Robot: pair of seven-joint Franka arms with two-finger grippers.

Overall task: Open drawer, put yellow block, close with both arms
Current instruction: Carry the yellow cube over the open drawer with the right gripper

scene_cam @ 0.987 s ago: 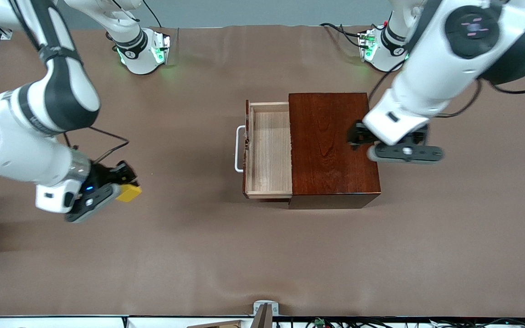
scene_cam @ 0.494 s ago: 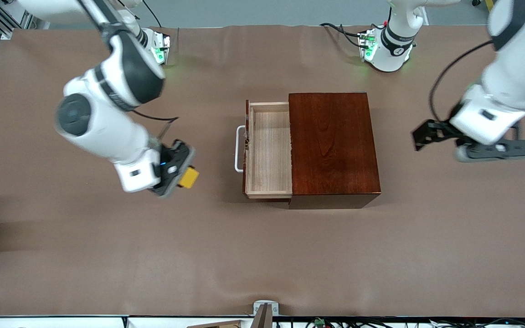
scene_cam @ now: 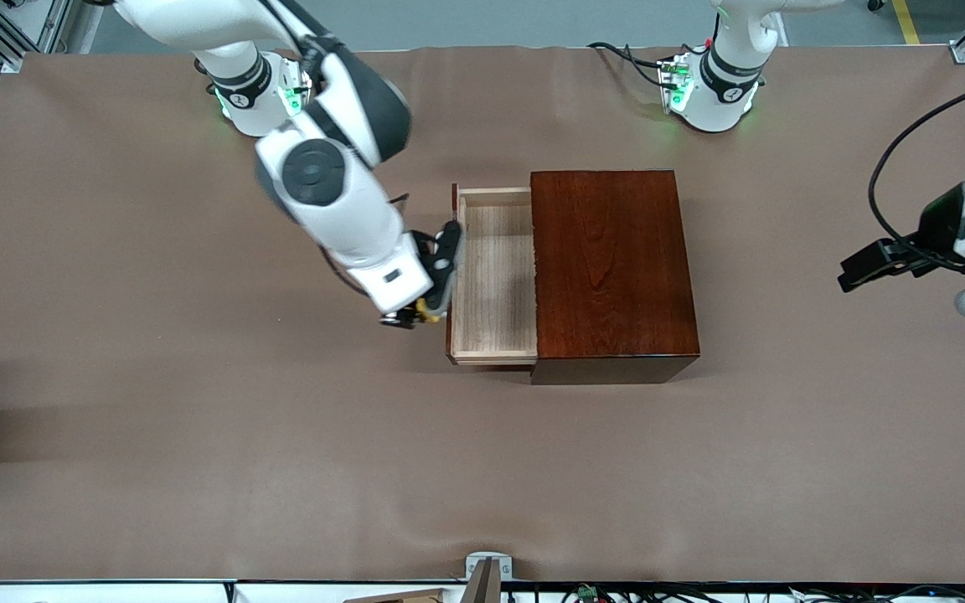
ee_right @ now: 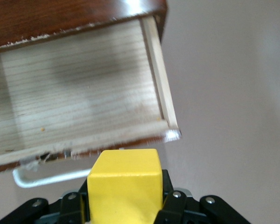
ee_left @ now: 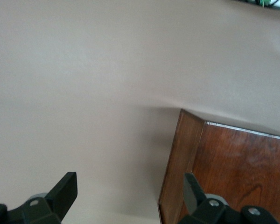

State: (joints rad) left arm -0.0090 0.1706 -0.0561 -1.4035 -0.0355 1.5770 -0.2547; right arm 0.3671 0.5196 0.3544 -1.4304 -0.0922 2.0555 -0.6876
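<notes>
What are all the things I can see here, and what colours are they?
wooden box: one, dark reddish-brown, middle of the table.
drawer: one, pale wood inside, pulled open toward the right arm's end, nothing in it.
handle: one, white, on the drawer's front.
yellow block: one, yellow, gripped in the air just over the drawer's front.
table: one, brown.
right gripper: black, shut on the yellow block, at the drawer's front.
left gripper: black, open, over the table by the box, waiting.
</notes>
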